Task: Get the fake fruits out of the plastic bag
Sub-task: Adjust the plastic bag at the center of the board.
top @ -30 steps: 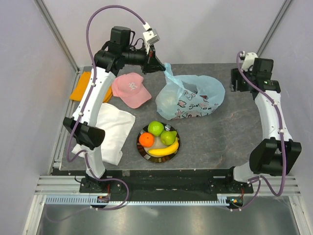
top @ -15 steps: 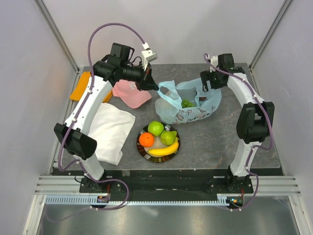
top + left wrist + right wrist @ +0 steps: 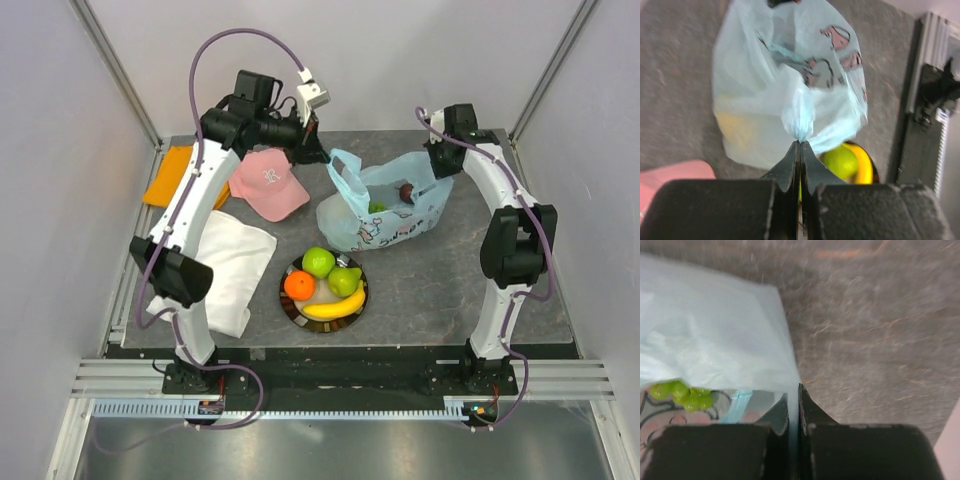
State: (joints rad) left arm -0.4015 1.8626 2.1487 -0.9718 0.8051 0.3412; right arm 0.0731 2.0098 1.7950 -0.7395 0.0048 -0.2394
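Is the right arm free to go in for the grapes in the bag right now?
Probably not yet. The right gripper is shut on the rim of the plastic bag and the left gripper pinches a handle, so both are busy. The grapes show through the open mouth.

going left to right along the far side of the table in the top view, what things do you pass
flat orange cloth → pink fabric cap → light-blue translucent plastic bag
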